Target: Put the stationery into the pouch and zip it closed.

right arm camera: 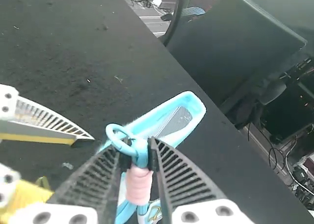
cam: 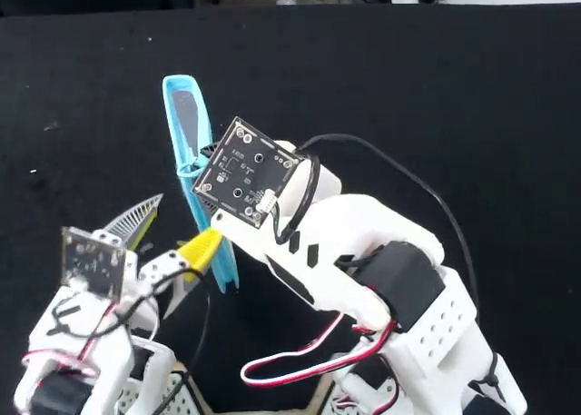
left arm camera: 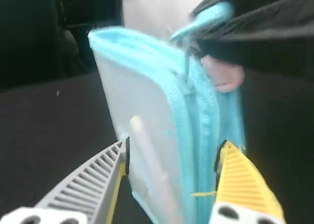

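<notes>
Clenched on the zipper pull [right arm camera: 140, 153], the right fingers [right arm camera: 184, 185] hold the blue pouch [right arm camera: 179, 117] standing on edge, left of the black surface's [cam: 454, 88] middle. Beside its near end, the left fingers [left arm camera: 88, 185] are spread wide, the yellow one touching it.

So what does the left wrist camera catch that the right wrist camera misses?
Left wrist view: the pouch's mesh side close up, with a pale stick behind the mesh, framed by the left arm's fingers, which are open. Right wrist view: the pouch stretching away over the black table, plus a dark chair beyond the table edge. Shared: the blue pouch, its zip tab pinched by the right arm's fingers, and a pink piece beside that grip.
</notes>
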Controlling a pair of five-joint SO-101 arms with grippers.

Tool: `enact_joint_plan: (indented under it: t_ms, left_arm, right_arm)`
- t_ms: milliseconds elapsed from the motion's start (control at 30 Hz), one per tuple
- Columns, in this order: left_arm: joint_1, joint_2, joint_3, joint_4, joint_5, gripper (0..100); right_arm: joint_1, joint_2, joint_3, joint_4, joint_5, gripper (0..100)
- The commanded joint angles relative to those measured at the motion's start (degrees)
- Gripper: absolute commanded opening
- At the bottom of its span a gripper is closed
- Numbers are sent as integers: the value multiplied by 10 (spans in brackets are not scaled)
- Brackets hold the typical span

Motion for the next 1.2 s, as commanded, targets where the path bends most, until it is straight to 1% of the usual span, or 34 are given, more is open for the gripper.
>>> enact_joint_plan:
  t_ms: [0,100,267,433,500,600,633,700,833,900,1000,1167]
  left_arm:
    - [-58,6,19,-19,-4,296]
    - [-76,6,19,-19,-4,296]
    - [-72,6,19,-26,-4,296]
    - [-72,8,21,-82,-4,296]
    - [-59,11,25,-98,-4,296]
    - [-29,9,36,-98,-4,295]
    - [-25,7,37,-97,-4,283]
    - [-25,7,37,-91,-4,220]
    - [-19,5,22,-65,-8,20]
    - [-19,5,12,-45,-7,52]
    - [-19,5,-7,-27,-11,29]
    - [-19,5,-7,-21,-58,30]
  right_arm:
    - [-1,0,-6,1,4,11]
    - [-1,0,-6,1,4,11]
    - [-3,0,-6,1,4,11]
    - [-4,0,17,-3,4,11]
    - [-4,0,27,-4,4,13]
    - [-4,-1,29,-4,4,13]
    - [-4,-3,29,-4,4,12]
    - [-3,-4,27,-4,4,13]
    - [0,-4,18,-4,4,13]
    - [0,-4,19,-14,4,12]
    - [1,-4,22,-32,-1,11]
    - [2,0,22,-55,-2,11]
